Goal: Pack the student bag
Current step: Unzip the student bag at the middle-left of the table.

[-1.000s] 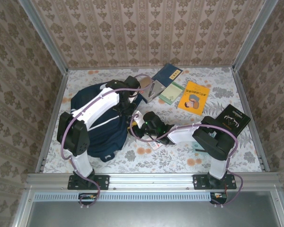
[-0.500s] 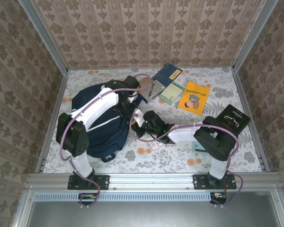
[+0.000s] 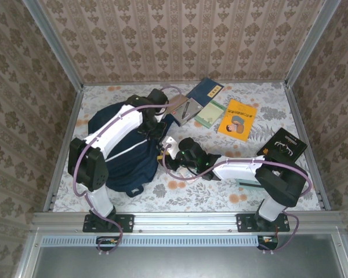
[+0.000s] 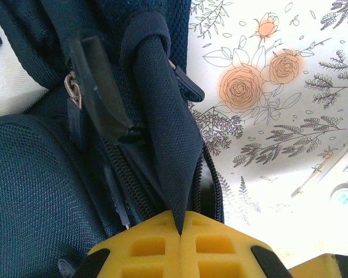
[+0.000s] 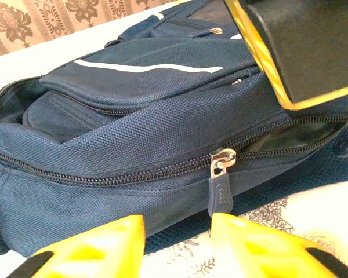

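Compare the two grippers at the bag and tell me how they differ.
The left gripper is shut, pinching a dark mesh strap of the student bag; the right gripper is open, holding nothing. The left sits over the bag's right side; the right faces its side zipper, the zipper pull just ahead of its gap. Both are yellow-tipped.

The bag [image 3: 119, 156] is navy fabric with thin white stripes [image 5: 145, 68]. It lies slumped and rumpled on the left half of the desk [image 3: 180, 194], reaching from near the desk's middle almost to its left edge. A long zip [image 5: 104, 178] runs along its side. The zip is closed up to a silver slider with a dark pull [image 5: 220, 188] hanging down, and gapes a little past it. A dark mesh strap [image 4: 162, 127] is drawn taut.
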Robot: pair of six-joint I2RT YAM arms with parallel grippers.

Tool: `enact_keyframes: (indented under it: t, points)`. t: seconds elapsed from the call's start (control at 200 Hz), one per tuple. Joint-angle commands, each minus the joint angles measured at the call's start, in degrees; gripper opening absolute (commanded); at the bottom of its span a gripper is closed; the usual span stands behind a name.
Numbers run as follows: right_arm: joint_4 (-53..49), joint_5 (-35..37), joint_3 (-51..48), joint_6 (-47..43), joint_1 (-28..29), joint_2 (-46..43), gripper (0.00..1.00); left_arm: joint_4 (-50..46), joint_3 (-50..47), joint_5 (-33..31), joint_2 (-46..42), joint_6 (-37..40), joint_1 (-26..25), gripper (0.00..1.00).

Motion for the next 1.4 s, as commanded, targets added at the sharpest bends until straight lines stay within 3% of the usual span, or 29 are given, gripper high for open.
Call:
enact_keyframes:
  t: [0.0, 0.29, 0.45, 0.57, 0.77, 0.855, 1.085, 1.395]
  points:
    - [1.7, 0.9, 2.1, -2.6, -0.3, 2.4, 0.4, 1.7, -0.4, 1.6, -2.6, 0.4, -0.3, 0.0]
    - [4.4, -1.3, 5.5, -3.0, -2.8, 6.5, 0.42, 2.0, -1.4, 3.1, -4.7, 1.6, -1.8, 0.0]
    - [10.4, -8.4, 3.2, -2.3, -5.3, 6.5, 0.44, 2.1, -2.1, 3.4, -5.3, 2.3, -2.3, 0.0]
    - [8.4, -16.0, 4.9, 0.3, -7.2, 7.2, 0.42, 2.4, -2.4, 3.9, -5.7, 2.3, -2.4, 0.0]
    - [10.9, -18.8, 5.5, 0.3, -7.3, 8.5, 0.41, 3.1, -2.3, 5.2, -6.0, 2.5, -2.9, 0.0]
    - [10.8, -21.0, 6.2, 0.8, -7.3, 9.1, 0.37, 3.4, -2.4, 5.7, -6.3, 2.5, -3.0, 0.0]
    - [10.9, -20.9, 5.9, 1.7, -7.1, 8.9, 0.12, 3.9, -2.8, 5.9, -6.4, 2.1, -3.0, 0.0]
    - [9.3, -20.0, 3.5, 2.2, -6.9, 5.7, 0.0, 4.3, -2.7, 5.1, -6.3, 1.5, -2.4, 0.0]
